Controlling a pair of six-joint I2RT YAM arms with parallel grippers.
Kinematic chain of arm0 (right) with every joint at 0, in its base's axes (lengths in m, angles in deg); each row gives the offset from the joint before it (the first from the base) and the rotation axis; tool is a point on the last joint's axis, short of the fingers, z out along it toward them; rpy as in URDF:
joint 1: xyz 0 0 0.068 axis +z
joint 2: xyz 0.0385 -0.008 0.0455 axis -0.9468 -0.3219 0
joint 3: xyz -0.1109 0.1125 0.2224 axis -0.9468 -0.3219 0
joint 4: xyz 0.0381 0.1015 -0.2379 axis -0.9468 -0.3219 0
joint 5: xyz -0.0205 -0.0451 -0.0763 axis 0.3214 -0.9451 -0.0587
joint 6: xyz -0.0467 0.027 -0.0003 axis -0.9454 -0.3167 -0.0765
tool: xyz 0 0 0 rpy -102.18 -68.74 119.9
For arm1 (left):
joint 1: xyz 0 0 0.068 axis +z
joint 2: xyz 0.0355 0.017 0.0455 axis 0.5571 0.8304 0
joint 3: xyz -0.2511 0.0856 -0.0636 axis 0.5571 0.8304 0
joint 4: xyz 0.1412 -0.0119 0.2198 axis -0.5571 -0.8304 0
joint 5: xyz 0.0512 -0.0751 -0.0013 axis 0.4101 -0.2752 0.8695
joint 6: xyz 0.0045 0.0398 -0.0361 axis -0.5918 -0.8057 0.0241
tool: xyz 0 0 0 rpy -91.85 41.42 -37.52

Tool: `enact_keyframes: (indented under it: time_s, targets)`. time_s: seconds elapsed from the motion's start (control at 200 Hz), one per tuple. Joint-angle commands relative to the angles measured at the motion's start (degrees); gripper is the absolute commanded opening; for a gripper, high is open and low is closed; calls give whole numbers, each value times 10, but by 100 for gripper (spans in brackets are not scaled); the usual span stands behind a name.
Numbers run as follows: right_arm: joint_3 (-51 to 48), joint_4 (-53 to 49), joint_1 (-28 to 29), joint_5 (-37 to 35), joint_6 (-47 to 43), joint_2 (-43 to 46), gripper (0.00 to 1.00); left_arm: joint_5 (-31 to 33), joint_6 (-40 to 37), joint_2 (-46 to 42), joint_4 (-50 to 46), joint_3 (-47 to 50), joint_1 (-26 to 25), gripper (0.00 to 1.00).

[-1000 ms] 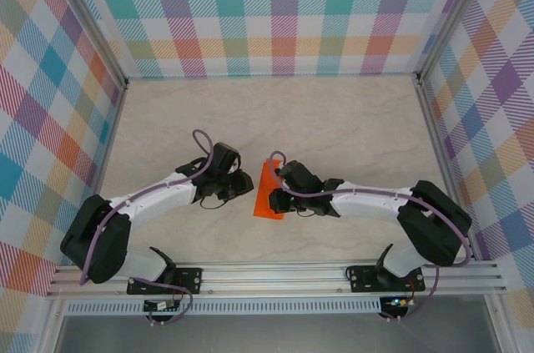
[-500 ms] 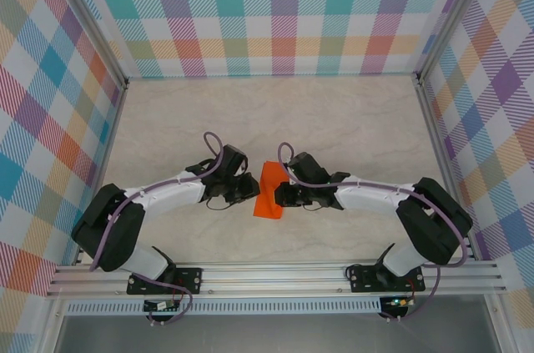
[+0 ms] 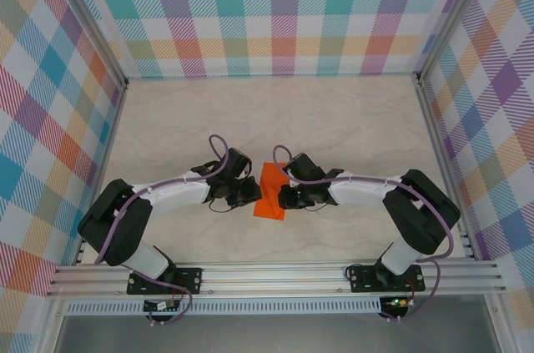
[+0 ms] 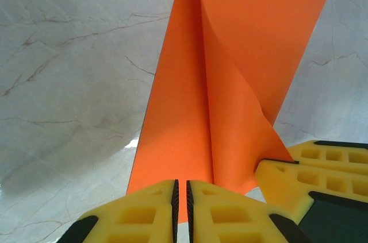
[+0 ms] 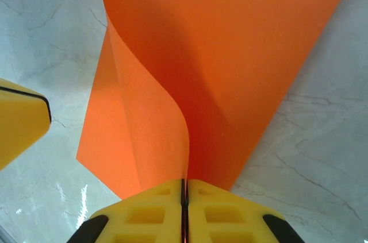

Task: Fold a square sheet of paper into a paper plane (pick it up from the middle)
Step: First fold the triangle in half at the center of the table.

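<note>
We see paper (image 3: 269, 192) folded and curled, mid table (image 3: 350, 119). Right gripper (image 5: 184, 201) pressed tight on its right edge. Left gripper (image 4: 181, 204) near left edge, thin slit between jaws.

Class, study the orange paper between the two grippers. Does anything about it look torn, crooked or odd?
No tear shows, but the orange paper is not pressed flat: one layer bows out in a loose curve just beyond the right gripper, with a small kink there.

bare tabletop (image 3: 334, 119) beyond, left gripper (image 3: 253, 194), right gripper (image 3: 284, 196) hemming orange paper (image 3: 269, 178), gap between seemingly narrow
</note>
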Motion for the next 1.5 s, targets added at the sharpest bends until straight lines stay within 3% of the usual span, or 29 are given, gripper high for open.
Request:
enact_keyframes:
  time_s: [0.0,1.5]
  targets:
    - [21,-20,-4,-6,-24,-13,9,-5,-5,5,8,6,-5,14]
    - [77,-71,-27,-16,-76,-64,10,-6,-15,35,6,3,-12,11]
